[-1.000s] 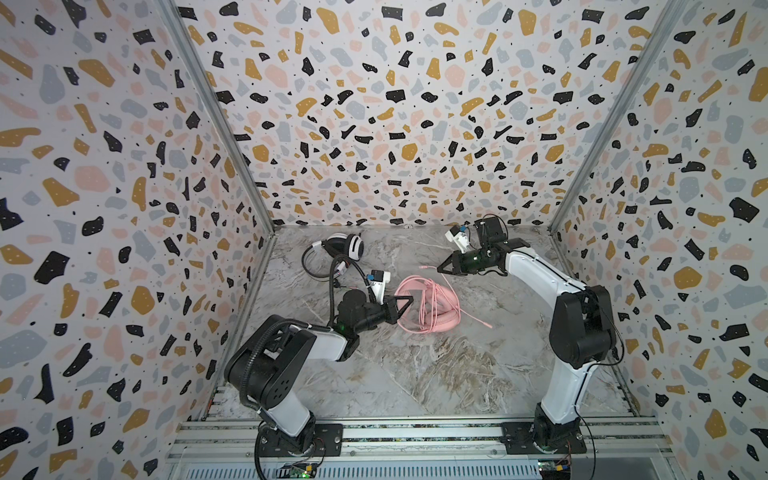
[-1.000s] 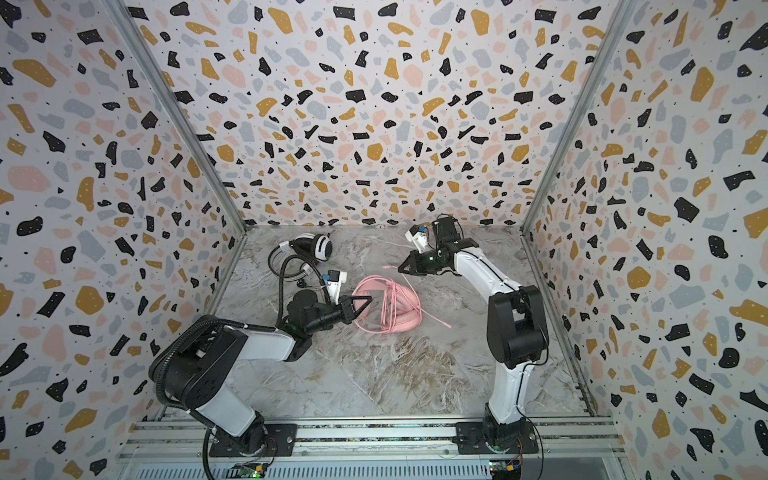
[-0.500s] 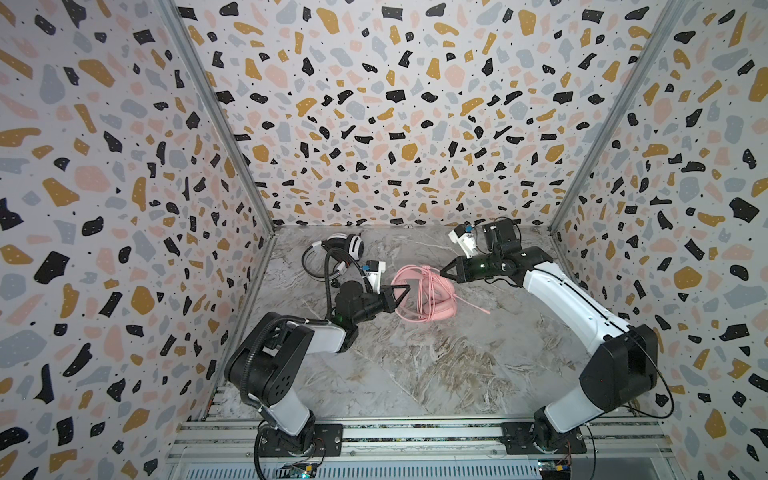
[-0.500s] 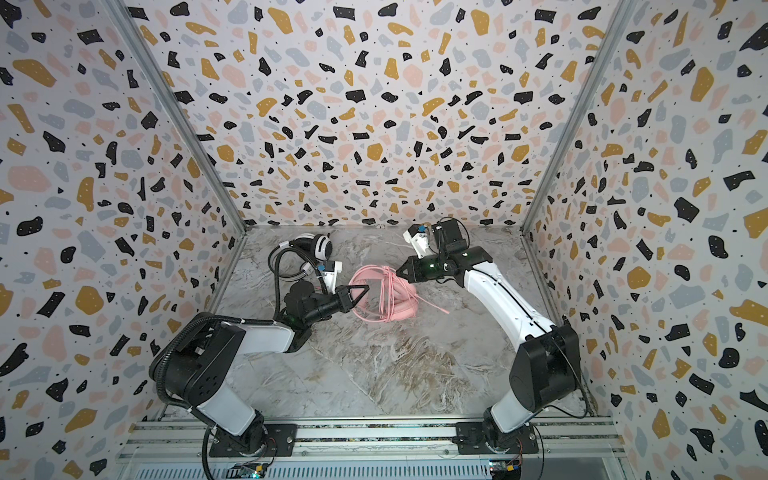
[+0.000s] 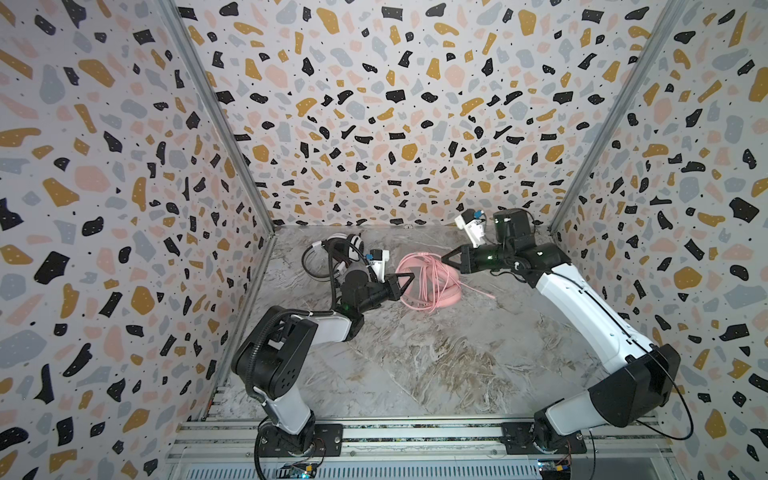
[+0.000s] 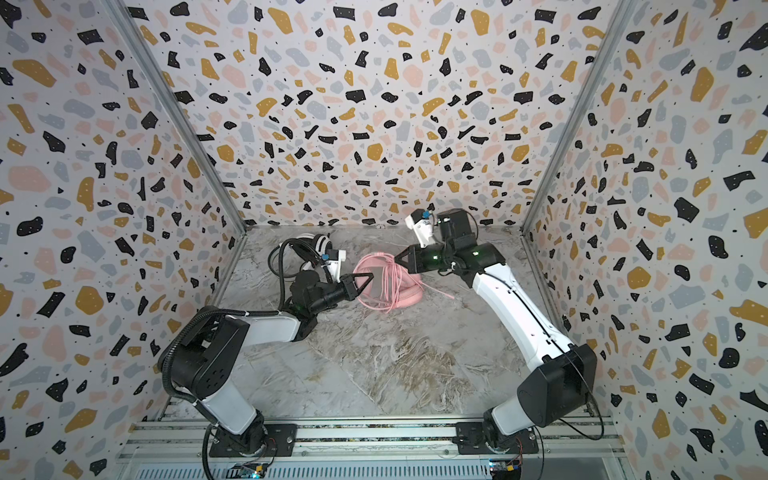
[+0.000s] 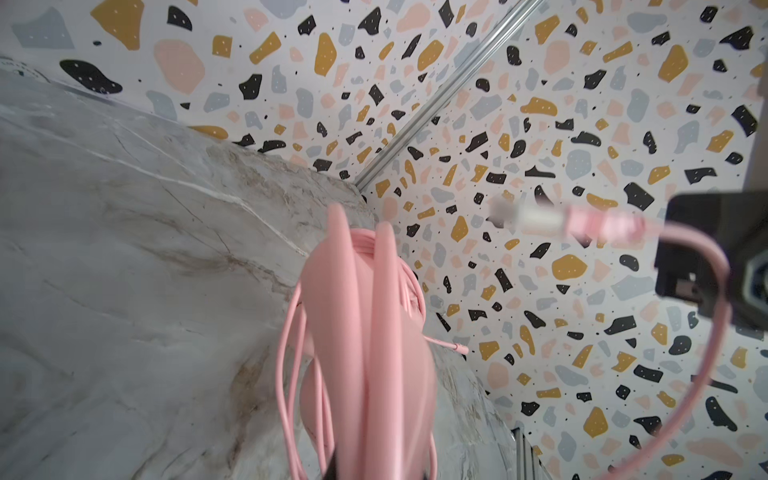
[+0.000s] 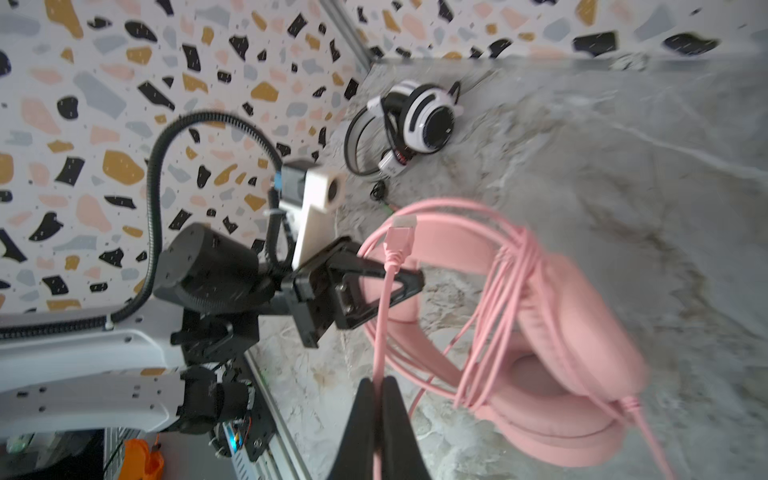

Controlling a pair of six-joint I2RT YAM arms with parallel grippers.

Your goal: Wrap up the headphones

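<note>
Both grippers are seen closed on parts of the pink headset (image 5: 436, 295), which is found near the middle of the marble tabletop (image 5: 415, 374) in both top views. The left gripper (image 5: 406, 279) is set against one side of the pink headset, and its jaws are pressed together on the headband (image 8: 449, 237); this is borne out by the left wrist view, where the pink band is seen running down into the fingers. The right gripper (image 8: 376, 382) is set at the opposite side of the pink headset and is clamped on the pink cable (image 8: 384, 316) a little behind the plug (image 8: 400, 239); the plug is thus left sticking out past the fingertips, just beside the left gripper. Several loops of the pink cable are seen wound around the headband just above the earcups (image 8: 582, 374), which are folded close together; a thin pink strand is seen trailing away from the earcups on the side away from the left gripper; whether the lower earcup is touching the tabletop cannot be told. The white-and-black headset (image 5: 347, 245) is laid well apart from the pink headset, beyond the left gripper; it is touched by neither gripper.
</note>
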